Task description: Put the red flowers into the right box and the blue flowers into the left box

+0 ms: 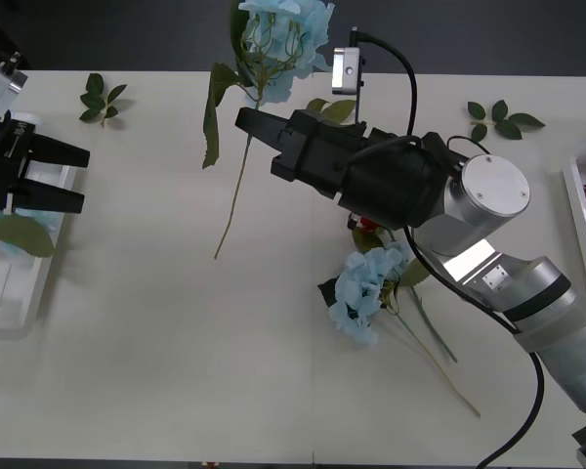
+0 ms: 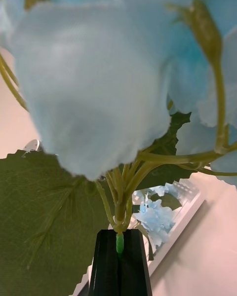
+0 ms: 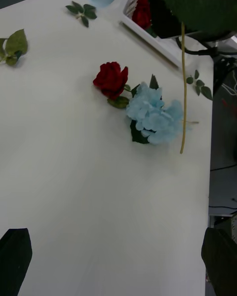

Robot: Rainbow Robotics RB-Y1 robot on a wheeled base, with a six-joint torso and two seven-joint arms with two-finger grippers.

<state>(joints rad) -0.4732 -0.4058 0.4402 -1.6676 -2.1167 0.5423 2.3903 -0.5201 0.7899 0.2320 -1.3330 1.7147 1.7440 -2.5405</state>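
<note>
Now I'm holding a fluffy pale-blue hydrangea (image 1: 283, 34), right gripper (image 1: 246, 124) pinching its stem; left gripper (image 1: 78, 176) hanging spread over the shallow white left box; keeping the stem high.

Even bright light; petals (image 2: 98, 79) blurred, perhaps too close.

White table (image 1: 156, 371), blue hydrangea (image 1: 363, 291), red rose (image 3: 111, 78), leaf sprigs (image 1: 102, 98), trays (image 1: 20, 293)
</note>
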